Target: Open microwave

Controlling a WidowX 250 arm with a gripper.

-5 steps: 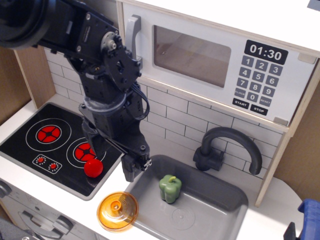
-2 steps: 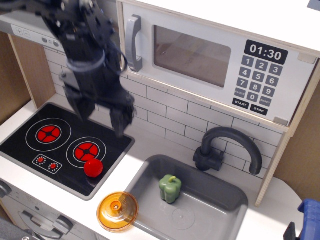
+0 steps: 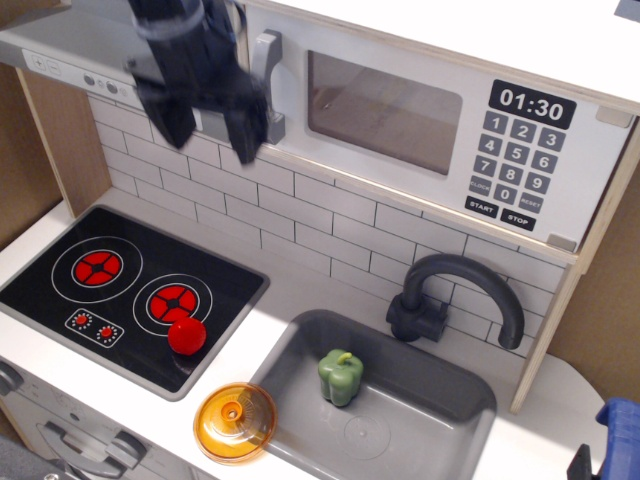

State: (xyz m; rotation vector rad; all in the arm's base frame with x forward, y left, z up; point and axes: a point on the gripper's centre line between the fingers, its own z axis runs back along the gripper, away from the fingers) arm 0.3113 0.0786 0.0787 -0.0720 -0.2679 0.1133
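The white microwave (image 3: 430, 110) sits at the upper right in a light wood casing, with a tinted window, a black keypad and a clock reading 01:30. Its door is shut. Its grey vertical bar handle (image 3: 266, 85) is at the door's left edge. My gripper (image 3: 208, 128) is high at the upper left, just left of and slightly below the handle. Its two dark fingers (image 3: 243, 130) point down and stand apart, open and empty. The right finger overlaps the handle's lower end in the view; I cannot tell if it touches.
A grey range hood (image 3: 70, 55) is behind the gripper. Below are a black hob (image 3: 130, 285) with a red ball on it, an orange lid (image 3: 236, 421), a grey sink (image 3: 460, 400) holding a green pepper (image 3: 340, 377), and a dark tap (image 3: 455, 295).
My gripper has risen from down by the sink's left rim, past the hob, up to the level of the microwave handle. The microwave door has not moved.
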